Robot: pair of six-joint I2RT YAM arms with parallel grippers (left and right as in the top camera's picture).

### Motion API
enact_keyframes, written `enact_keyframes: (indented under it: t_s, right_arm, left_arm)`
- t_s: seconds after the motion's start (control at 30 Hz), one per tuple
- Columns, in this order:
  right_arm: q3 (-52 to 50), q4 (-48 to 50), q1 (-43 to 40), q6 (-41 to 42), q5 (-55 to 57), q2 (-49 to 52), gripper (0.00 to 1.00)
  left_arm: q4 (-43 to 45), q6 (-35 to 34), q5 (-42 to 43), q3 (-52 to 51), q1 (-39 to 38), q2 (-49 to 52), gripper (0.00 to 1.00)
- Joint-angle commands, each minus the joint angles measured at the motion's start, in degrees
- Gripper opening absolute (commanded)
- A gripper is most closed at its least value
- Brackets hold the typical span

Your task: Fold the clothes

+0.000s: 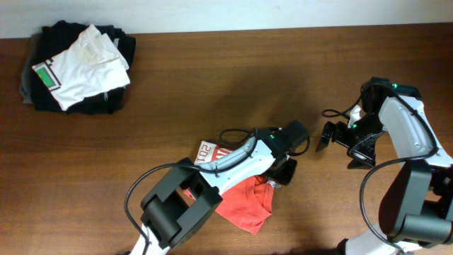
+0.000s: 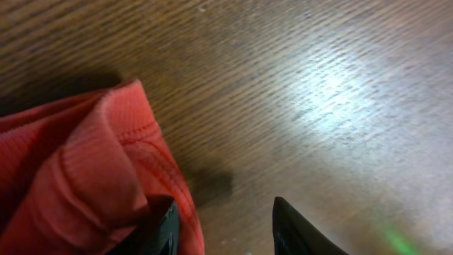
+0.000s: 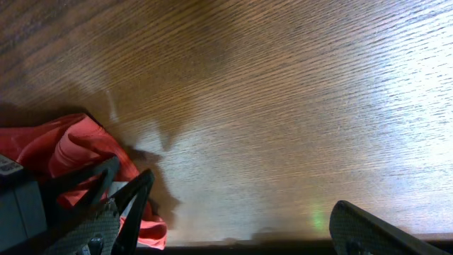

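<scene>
Left gripper [image 2: 221,212]: jaws part open, bare wood showing in the gap. The T-shirt [image 2: 78,170] is bunched up against one finger [image 2: 161,228]; the other finger [image 2: 297,230] is clear of cloth. Nothing looks pinched between them.

Right gripper [image 3: 241,227]: jaws wide open, holding nothing and touching nothing, over bare table [image 3: 283,106] just right of the shirt.

The red-orange shirt sits near-centre on the table, crumpled, mostly under the left arm.

View differences:
- Overhead shows the whole layout. The left gripper [image 1: 284,172] is at the shirt's [image 1: 244,202] right edge, and the right gripper [image 1: 340,145] is near it, further right. White lettering [image 1: 209,151] peeks out on the shirt's far-left side. A pile of black garments topped by a white one [image 1: 78,67] sits in the far-left corner.
- Left wrist alone shows the ribbed hem and the finger contact.
- Right wrist shows the shirt's [image 3: 78,149] right end bunched up.
</scene>
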Motion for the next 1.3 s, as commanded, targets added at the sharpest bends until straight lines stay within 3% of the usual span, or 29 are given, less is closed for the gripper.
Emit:
enact_keyframes:
  t_s: [0.0, 0.13, 0.3, 0.4, 0.53, 0.57, 0.63, 0.77, 0.9, 1.03, 1.17, 1.27]
  right_arm:
    - [0.6, 0.0, 0.1, 0.1, 0.5, -0.3, 0.98]
    - [0.6, 0.0, 0.1, 0.1, 0.5, -0.3, 0.98]
    - [0.6, 0.0, 0.1, 0.1, 0.5, -0.3, 0.98]
    - [0.6, 0.0, 0.1, 0.1, 0.5, -0.3, 0.99]
    - [0.6, 0.0, 0.1, 0.1, 0.5, -0.3, 0.99]
    - [0.6, 0.0, 0.1, 0.1, 0.5, -0.3, 0.98]
    - [0.6, 0.0, 0.1, 0.1, 0.5, -0.3, 0.98]
    - [0.6, 0.0, 0.1, 0.1, 0.5, -0.3, 0.98]
    - [0.6, 0.0, 0.1, 0.1, 0.5, -0.3, 0.98]
    - [0.6, 0.0, 0.1, 0.1, 0.5, -0.3, 0.98]
    - [0.6, 0.0, 0.1, 0.1, 0.5, -0.3, 0.98]
    - [0.6, 0.0, 0.1, 0.1, 0.5, -0.3, 0.99]
  left_arm:
    - [-1.6, 0.5, 2.6, 1.3, -0.5, -1.8, 0.42]
    - [-6.0, 0.7, 2.6, 4.0, -0.5, -6.8, 0.43]
    - [-12.4, 1.9, 1.5, 4.6, 1.9, -18.0, 0.61]
    - [-17.6, 4.2, 1.2, 4.6, 6.6, -22.2, 0.81]
    - [-27.9, 4.4, -6.2, 3.7, 14.9, -22.3, 0.87]
    - [-28.8, 4.4, -5.3, 2.5, 17.2, -22.0, 0.84]
    - [-28.2, 4.4, -4.1, -1.4, 20.3, -22.0, 0.64]
    - [-24.1, 4.3, -4.0, -10.4, 22.6, -21.9, 0.42]
    - [-15.5, 4.2, -3.9, -22.8, 22.8, -21.9, 0.30]
    - [-7.8, 2.2, -3.9, -32.0, 22.8, -21.9, 0.27]
    - [-12.3, -3.7, -4.5, -34.2, 25.1, -22.0, 0.01]
    - [-18.4, -7.2, -4.5, -32.3, 27.6, -23.1, 0.01]
